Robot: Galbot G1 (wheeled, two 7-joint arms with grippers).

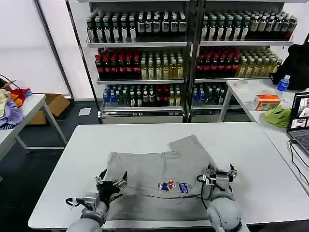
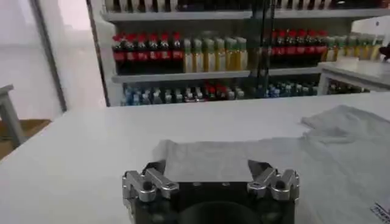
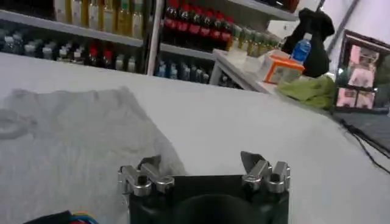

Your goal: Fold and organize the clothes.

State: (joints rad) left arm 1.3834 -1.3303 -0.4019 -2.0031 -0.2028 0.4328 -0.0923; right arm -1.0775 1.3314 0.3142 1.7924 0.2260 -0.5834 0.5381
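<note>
One light grey short-sleeved shirt lies flat on the white table, near its front edge. Its multicoloured chest print faces up and one sleeve sticks out toward the back. My left gripper stands open over the shirt's left edge with nothing between its fingers. My right gripper stands open at the shirt's right edge, also holding nothing. The left wrist view has the left gripper just before the shirt. In the right wrist view, the right gripper straddles the edge of the shirt.
Shelves of bottles stand behind the table. A side table on the right holds a laptop, a lime-green cloth, an orange box and a water bottle. Coloured fabrics lie on a table at the left.
</note>
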